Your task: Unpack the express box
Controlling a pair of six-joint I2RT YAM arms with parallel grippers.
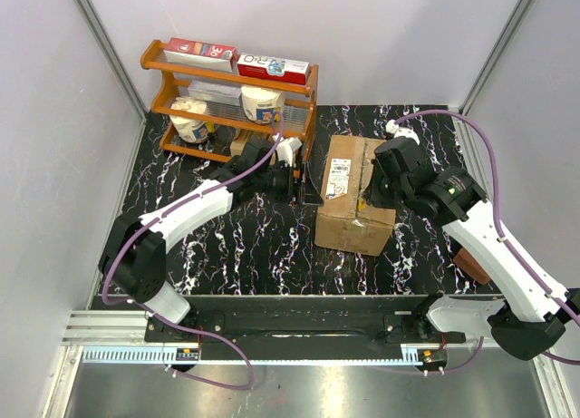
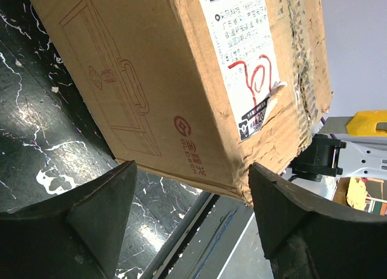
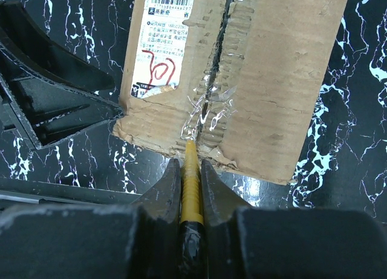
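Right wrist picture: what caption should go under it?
Right fingers pinch a yellow cutter, its tip at the express box's taped seam.

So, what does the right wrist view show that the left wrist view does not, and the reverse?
Only the right wrist view: the right hand shut on a yellow tool, its tip at the taped seam of the express box. Only the left wrist view: the open left hand and a drawing printed on the box's side. Both: the box's white label with red scribble.
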